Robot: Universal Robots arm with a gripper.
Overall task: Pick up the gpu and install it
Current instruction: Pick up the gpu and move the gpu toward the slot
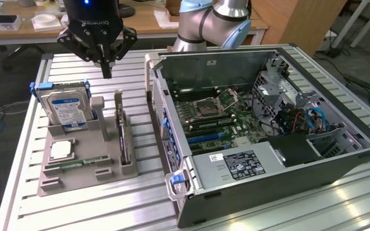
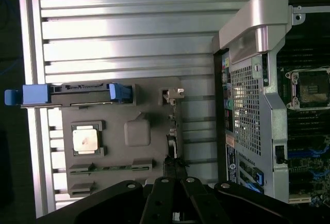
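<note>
Gripper (image 1: 106, 71) is hanging over the slatted aluminium surface (image 1: 75, 67), pointing straight down. The fingers (image 1: 106, 65) are pinched together into one narrow tip and gripping nothing.

The gpu (image 1: 122, 139) is standing on edge in the slotted uprights of the grey tray (image 1: 85, 180), not picked up. In the wrist view it's reading as a thin dark strip (image 2: 172, 141) running along the tray edge nearest the case. In the exterior view the fingertips are hovering clear above and just past the card's far end, touching neither card nor tray.

The rest of the tray:
- The hard drive (image 1: 66, 108) with the blue-white label is standing upright at the far end.
- The cpu (image 1: 61, 150) is lying flat in its pocket.
- The green memory stick (image 1: 75, 163) is standing on its long edge near the front.

The pc case (image 1: 288, 178) is lying on its side on the exterior view's right, just beside the tray. Its side panel is off and the motherboard (image 1: 217, 120) is showing, blue slots facing up.
</note>
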